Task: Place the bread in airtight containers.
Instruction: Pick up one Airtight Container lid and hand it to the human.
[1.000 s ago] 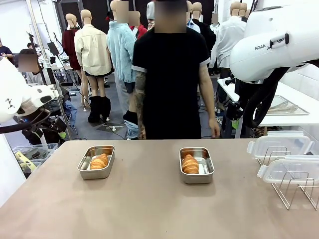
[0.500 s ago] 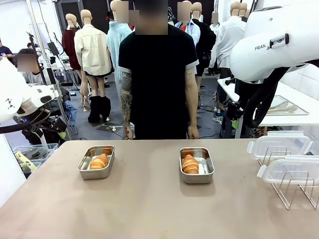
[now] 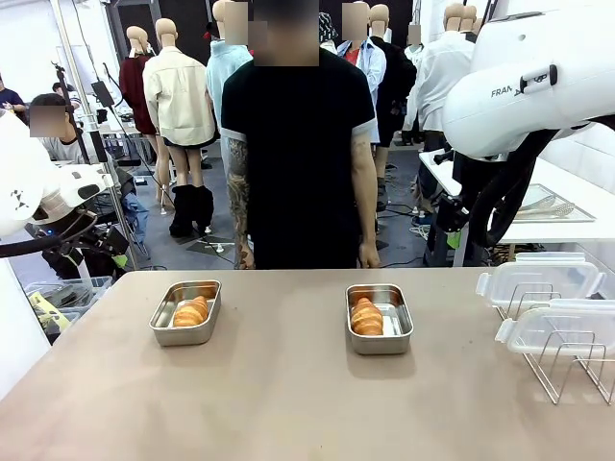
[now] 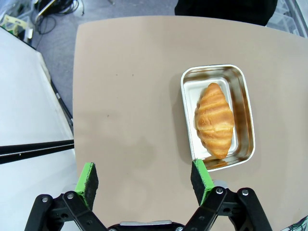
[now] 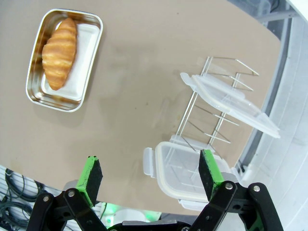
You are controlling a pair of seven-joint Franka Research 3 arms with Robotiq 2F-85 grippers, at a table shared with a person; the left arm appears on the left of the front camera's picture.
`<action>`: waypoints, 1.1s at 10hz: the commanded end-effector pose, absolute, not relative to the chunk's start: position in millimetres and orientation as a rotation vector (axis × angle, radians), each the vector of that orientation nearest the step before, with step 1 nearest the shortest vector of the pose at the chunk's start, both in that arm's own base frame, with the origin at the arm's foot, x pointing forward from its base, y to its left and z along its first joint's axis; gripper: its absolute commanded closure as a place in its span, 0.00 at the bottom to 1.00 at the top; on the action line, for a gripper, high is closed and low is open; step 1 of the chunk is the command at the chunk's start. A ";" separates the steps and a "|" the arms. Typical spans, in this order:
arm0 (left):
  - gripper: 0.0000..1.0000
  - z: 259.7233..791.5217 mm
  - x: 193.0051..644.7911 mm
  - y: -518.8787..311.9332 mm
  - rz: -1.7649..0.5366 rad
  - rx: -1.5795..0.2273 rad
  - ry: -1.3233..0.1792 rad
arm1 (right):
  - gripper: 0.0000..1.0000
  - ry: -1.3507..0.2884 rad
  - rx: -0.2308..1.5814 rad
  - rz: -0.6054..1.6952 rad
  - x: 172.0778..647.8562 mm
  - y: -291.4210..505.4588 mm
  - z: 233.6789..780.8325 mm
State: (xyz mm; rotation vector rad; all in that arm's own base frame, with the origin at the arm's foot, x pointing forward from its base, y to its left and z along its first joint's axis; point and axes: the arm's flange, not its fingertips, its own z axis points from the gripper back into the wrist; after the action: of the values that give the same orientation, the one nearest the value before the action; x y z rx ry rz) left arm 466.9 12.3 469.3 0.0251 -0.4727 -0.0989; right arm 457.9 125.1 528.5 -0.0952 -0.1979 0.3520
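Bread is already lying in both containers. Toward the left edge of the tabletop (image 3: 288, 403), the left pincer (image 4: 143, 168) is hanging released and empty, just beside a small rectangular stainless-steel tin with rounded corners (image 3: 183, 336). A small golden-brown, crescent-shaped croissant (image 3: 191, 311) is sitting in that tin. Further right, near the middle of the far edge, a second matching croissant (image 3: 366, 316) is resting in a second such tin (image 3: 380, 346). A person in a black shirt (image 3: 298, 144) is standing behind that edge with arms down. Both tins are standing uncovered. Toward the right edge, two clear plastic clip-on lids (image 3: 538, 281) (image 3: 562, 329) are leaning on a thin wire rack (image 3: 567, 370). The right pincer (image 5: 150, 161) is hovering above them, released and grasping nothing.

Judging from this, sealing is what is remaining, and that is where trouble is waiting. A lid is thin, slick and only propped up, so it may be slipping from the pads or dragging the light rack along. Pressed down askew, a lid could be squashing a crust or leaving a clip unfastened. Either the left tin or the right tin may be skidding on the smooth tabletop under the push.

Each croissant is showing a glossy, ridged crust, deeper brown along the ridges. Each is taking up most of its tin's length, its tips coming close to the end walls. Whether either is rising above the rim I cannot tell.
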 end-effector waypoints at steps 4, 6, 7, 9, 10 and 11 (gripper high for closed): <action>0.00 468.7 468.4 13.9 -0.080 0.019 -0.486 | 0.00 -0.008 -0.204 0.832 423.8 112.2 526.0; 0.00 468.7 468.4 13.9 -0.080 0.019 -0.486 | 0.00 0.147 -0.260 1.114 400.2 103.9 519.3; 0.00 468.7 468.4 13.9 -0.080 0.019 -0.486 | 0.00 0.190 -0.265 1.191 387.6 99.0 514.1; 0.00 468.7 468.4 13.9 -0.080 0.019 -0.486 | 0.00 0.279 -0.388 1.196 378.8 91.9 498.8; 0.00 468.7 468.4 13.9 -0.080 0.019 -0.486 | 0.00 0.235 -0.232 1.169 388.6 103.5 512.5; 0.00 468.7 468.4 13.9 -0.080 0.019 -0.486 | 0.00 0.235 -0.232 1.169 388.6 103.5 512.5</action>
State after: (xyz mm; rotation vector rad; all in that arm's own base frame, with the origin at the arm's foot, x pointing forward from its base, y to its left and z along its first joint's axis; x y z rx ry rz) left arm 467.0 12.7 469.1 0.0253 -0.4726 -0.0980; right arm 383.4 97.4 508.4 -0.2812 0.2651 1.1944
